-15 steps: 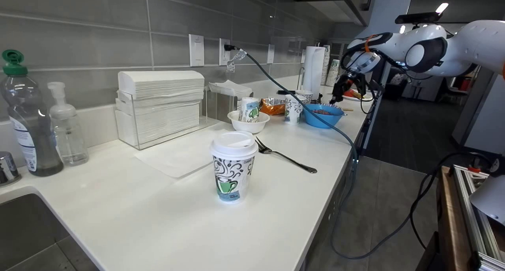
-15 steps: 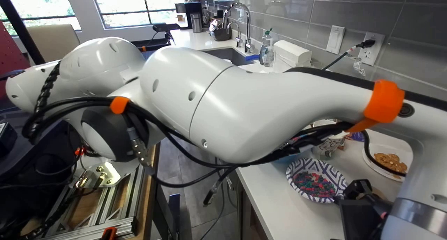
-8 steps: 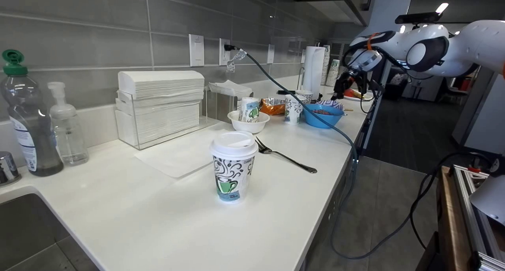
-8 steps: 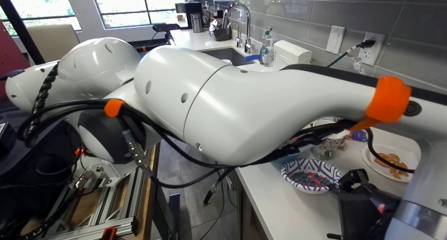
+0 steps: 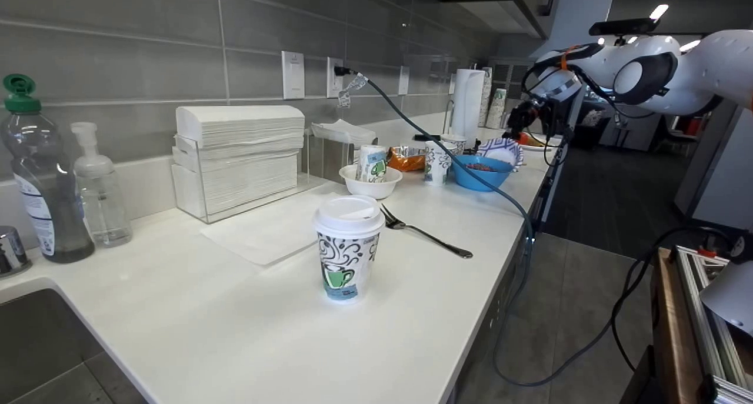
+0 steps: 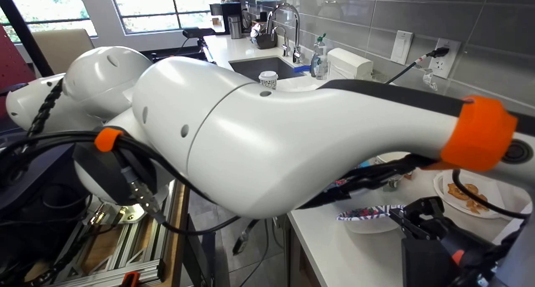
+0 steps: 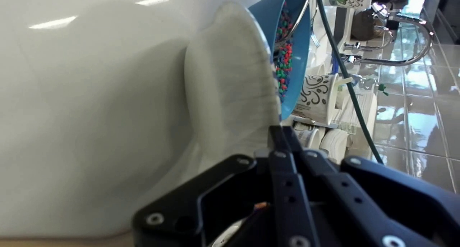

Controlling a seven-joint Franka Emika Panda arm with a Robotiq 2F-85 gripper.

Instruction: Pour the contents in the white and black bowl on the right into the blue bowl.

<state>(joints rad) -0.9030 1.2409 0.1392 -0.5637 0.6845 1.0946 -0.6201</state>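
Note:
The white and black bowl, white outside with a dark zigzag pattern inside, shows in both exterior views (image 5: 503,152) (image 6: 370,225) and in the wrist view (image 7: 230,74). My gripper (image 7: 284,132) is shut on its rim; it also shows in the exterior views (image 5: 510,134) (image 6: 396,217). The bowl is tilted, its rim side towards the blue bowl. A strip of small coloured pieces (image 6: 363,213) shows at its rim. The blue bowl (image 5: 477,180) stands beside it; in the wrist view (image 7: 301,60) it holds small red, green and blue pieces and a metal utensil handle.
A paper cup (image 5: 436,166) stands beside the blue bowl. A cable (image 5: 412,126) hangs across in front of that bowl. A plate of cookies (image 6: 468,195) lies near the gripper. A fork (image 5: 429,234), a lidded cup (image 5: 349,245) and a white bowl (image 5: 373,188) are on the counter.
My gripper has tilted the patterned bowl: its white outside now faces one camera where its contents showed before. In the opposite view the arm moved right and more of the bowl shows.

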